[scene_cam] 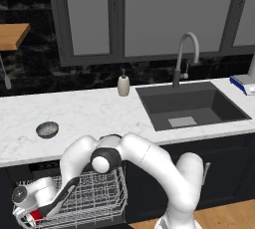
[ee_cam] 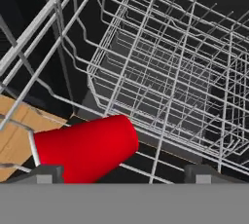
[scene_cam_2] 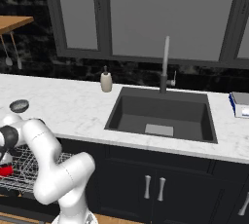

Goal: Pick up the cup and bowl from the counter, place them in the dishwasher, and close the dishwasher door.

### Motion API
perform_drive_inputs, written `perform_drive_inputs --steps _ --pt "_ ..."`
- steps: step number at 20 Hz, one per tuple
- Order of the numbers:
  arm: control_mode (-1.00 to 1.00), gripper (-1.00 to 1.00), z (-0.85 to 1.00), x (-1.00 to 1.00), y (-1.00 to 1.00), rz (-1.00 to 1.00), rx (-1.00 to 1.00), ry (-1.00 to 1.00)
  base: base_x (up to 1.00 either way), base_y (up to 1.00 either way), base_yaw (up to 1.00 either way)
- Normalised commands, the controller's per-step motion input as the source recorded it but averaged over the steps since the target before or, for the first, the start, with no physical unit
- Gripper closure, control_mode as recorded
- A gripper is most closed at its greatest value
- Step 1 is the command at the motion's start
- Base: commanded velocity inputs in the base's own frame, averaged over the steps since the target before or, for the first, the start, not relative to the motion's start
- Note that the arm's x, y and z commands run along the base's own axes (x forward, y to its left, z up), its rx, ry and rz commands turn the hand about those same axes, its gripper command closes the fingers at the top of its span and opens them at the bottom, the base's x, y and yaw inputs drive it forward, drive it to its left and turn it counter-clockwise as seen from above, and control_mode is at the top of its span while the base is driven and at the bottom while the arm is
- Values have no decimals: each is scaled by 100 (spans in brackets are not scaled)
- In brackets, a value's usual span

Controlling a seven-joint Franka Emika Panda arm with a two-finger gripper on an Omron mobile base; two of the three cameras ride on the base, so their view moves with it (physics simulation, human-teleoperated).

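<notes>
The red cup [ee_cam: 85, 147] lies on its side in the white wire rack [ee_cam: 165, 72] of the dishwasher [scene_cam: 94, 193], at the rack's near left corner. My gripper [ee_cam: 125, 172] hangs open just over it, the fingertips [ee_cam: 48, 172] wide apart with the cup between them and free of the right one. From the base, the cup [scene_cam: 36, 216] shows as a red patch under my hand [scene_cam: 27, 198]. The grey bowl [scene_cam: 47, 129] sits on the white counter [scene_cam: 99, 111] above the rack, also seen as the bowl [scene_cam_2: 19, 104]. The dishwasher door is hidden under the rack.
A beige soap dispenser [scene_cam: 123, 84] stands beside the dark sink [scene_cam: 189, 106] with its curved faucet [scene_cam: 185, 54]. A blue and white object [scene_cam: 244, 82] lies at the counter's right end. A wooden shelf [scene_cam: 12, 35] juts out at the upper left. Wooden floor shows under the rack.
</notes>
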Motion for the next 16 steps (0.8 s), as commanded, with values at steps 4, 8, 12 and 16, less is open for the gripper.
perform_drive_inputs --steps 4,8,12,16 --pt "-100 -100 78 -48 0 6 8 -13 0 0 0" --pt "-100 -100 82 -39 0 3 8 -8 0 0 0" --pt "-100 -100 95 -4 -23 0 11 -1 0 0 0" --pt "-100 -100 100 0 -33 0 13 2 0 0 0"
